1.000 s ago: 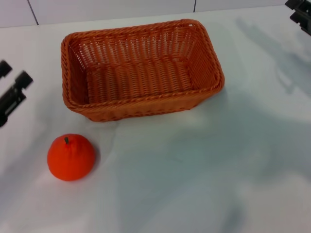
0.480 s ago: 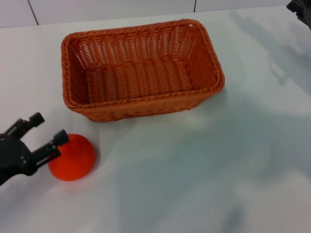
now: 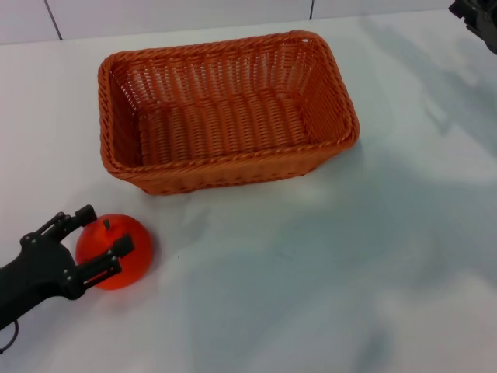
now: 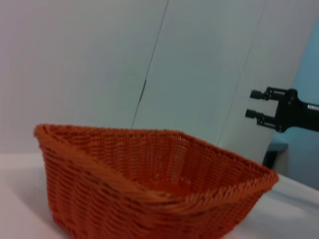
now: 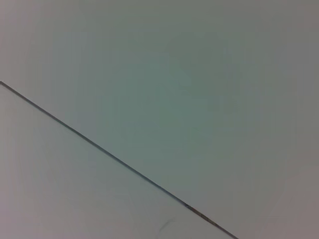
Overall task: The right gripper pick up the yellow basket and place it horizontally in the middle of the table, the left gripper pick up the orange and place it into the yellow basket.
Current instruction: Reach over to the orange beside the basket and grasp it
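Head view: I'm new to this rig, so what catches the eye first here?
The big orange-brown woven wicker basket sits empty at the table's far middle. Nearer, on the robot's left, the black two-fingered left gripper straddles the bright orange-red round fruit, fingers open. The right gripper sits at the far right corner.

Orange-brown woven basket [image 3: 225, 113] with braided rim; bright orange-red orange [image 3: 116, 250] with brown stem near it; white table [image 3: 334, 264]; black left gripper [image 3: 102, 235].

A pale panelled wall [image 3: 178, 15] with thin dark seams stands behind the work surface.
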